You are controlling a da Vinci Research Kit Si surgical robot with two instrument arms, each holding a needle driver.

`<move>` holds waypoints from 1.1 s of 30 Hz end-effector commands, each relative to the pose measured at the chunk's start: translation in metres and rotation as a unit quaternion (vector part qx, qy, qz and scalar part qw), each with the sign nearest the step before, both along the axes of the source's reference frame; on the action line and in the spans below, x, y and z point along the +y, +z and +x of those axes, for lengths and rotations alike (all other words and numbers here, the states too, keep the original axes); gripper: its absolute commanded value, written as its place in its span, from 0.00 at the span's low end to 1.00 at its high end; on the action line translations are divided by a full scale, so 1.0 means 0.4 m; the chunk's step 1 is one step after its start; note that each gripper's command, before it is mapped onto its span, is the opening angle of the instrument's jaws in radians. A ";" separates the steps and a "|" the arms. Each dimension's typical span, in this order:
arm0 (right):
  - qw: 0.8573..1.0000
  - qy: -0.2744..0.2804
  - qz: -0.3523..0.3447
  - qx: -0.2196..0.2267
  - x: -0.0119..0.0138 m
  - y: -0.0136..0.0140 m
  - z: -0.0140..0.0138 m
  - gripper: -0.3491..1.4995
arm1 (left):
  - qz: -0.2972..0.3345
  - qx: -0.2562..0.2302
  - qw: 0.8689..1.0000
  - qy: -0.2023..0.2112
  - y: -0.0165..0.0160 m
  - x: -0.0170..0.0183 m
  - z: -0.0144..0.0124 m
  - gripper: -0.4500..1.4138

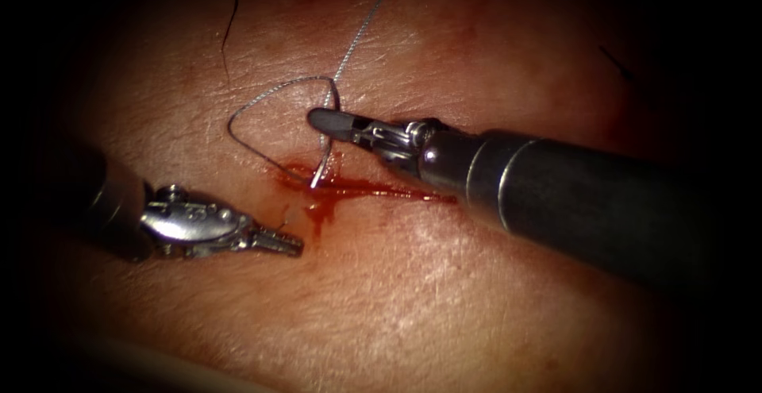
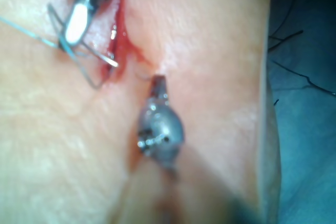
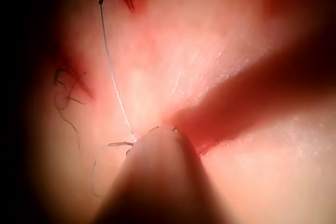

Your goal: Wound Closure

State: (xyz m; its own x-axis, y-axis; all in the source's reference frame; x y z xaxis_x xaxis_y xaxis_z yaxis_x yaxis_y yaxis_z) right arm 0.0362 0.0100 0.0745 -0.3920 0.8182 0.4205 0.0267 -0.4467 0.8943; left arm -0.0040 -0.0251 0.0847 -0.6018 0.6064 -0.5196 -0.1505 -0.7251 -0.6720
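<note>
Now right end effector [image 1: 321,121] clamps needle [image 1: 326,135] near its tail, tip in cut [image 1: 373,192]; left end effector [image 1: 287,242] closed, empty.

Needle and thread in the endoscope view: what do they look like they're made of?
The needle, held in the right gripper with its tip at the cut: seemingly polished steel, thin, curved, glinting. The thread: pale grey, fine, with a faint twisted texture, possibly braided. The left gripper holds nothing.

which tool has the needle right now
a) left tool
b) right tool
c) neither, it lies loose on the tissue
b: the right tool is shut on the needle near its thread end, the tip at the cut; the left tool holds nothing.
</note>
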 end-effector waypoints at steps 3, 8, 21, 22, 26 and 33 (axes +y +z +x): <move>1.000 -0.007 0.005 0.005 -0.0016 0.0017 0.0030 0.00 | 0.002 0.000 1.000 0.001 0.0012 -0.0029 0.0006 0.00; 0.999 -0.031 0.024 0.020 -0.0041 0.0035 0.0058 0.00 | 0.002 -0.002 1.000 0.005 0.0012 -0.0027 0.0025 0.02; 0.997 -0.056 -0.048 0.017 -0.0074 0.0034 0.0130 0.60 | 0.004 -0.004 1.000 0.008 0.0006 -0.0017 0.0036 0.00; 0.996 -0.050 -0.074 0.001 -0.0063 0.0033 0.0126 0.69 | 0.004 -0.004 1.000 0.008 0.0005 -0.0017 0.0036 0.00; 0.965 -0.051 -0.246 -0.078 -0.0010 0.0028 0.0086 0.75 | 0.004 -0.004 1.000 0.008 0.0003 -0.0018 0.0036 0.00; 0.853 -0.120 -0.466 -0.201 0.0028 0.0034 0.0031 0.76 | 0.004 -0.004 1.000 0.008 0.0003 -0.0018 0.0035 0.00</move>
